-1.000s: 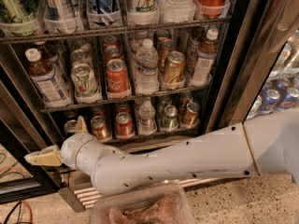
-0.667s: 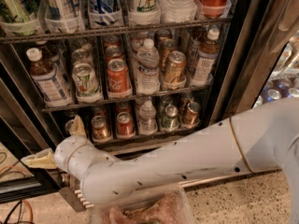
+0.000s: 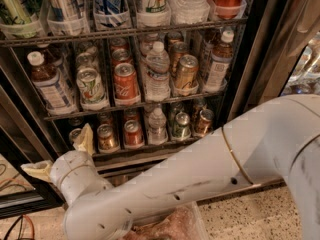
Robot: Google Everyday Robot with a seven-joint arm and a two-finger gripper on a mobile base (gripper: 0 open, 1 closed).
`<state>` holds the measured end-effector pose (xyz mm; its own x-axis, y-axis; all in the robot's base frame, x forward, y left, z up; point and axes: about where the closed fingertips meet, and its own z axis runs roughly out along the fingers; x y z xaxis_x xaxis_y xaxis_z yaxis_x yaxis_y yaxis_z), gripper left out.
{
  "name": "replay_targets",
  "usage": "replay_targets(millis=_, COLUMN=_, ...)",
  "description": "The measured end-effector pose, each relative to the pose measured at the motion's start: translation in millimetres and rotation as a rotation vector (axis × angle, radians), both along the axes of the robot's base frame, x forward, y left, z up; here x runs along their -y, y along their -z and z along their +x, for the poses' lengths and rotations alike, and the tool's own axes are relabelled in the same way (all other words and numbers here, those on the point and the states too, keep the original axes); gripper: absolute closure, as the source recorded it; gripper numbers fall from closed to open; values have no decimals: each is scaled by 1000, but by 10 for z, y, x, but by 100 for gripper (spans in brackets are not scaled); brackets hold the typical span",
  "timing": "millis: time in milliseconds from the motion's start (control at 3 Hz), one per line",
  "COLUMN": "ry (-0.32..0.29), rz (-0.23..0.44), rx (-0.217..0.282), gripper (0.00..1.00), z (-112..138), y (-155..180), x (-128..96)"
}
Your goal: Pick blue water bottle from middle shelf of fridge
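The fridge stands open in front of me with its wire racks in view. The middle shelf holds red, green-white and gold cans and a clear ribbed water bottle. A blue water bottle with brown liquid and a white cap stands at its left end. A second one stands at its right end. My gripper is low at the left, below the middle shelf and in front of the bottom rack. Its cream fingers are spread open and hold nothing.
The top rack holds tall cans and bottles. The bottom rack holds short cans and one small water bottle. My white arm crosses the lower view. A black door frame is at the left, speckled floor below.
My forearm has swung closer to the camera and fills more of the lower view. The gripper has stayed at about the same spot, low at the left, open.
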<state>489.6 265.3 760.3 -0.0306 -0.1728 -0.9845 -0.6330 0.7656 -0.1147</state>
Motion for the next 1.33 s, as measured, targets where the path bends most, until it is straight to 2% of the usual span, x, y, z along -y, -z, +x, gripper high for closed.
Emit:
replay_targets(millis=333, ry=109, rz=43, rx=22, gripper=14, z=74, y=-56, x=159)
replay_targets(millis=667, ry=179, rz=79, rx=52, gripper=31, z=174, y=-120, x=279)
replay_targets(millis=1000, ry=201, rz=99, rx=87, gripper=27, z=256, y=-196, x=314)
replay_targets(millis=1333, ry=181, rz=117, rx=114, gripper=25, z=327, y=-261, x=258)
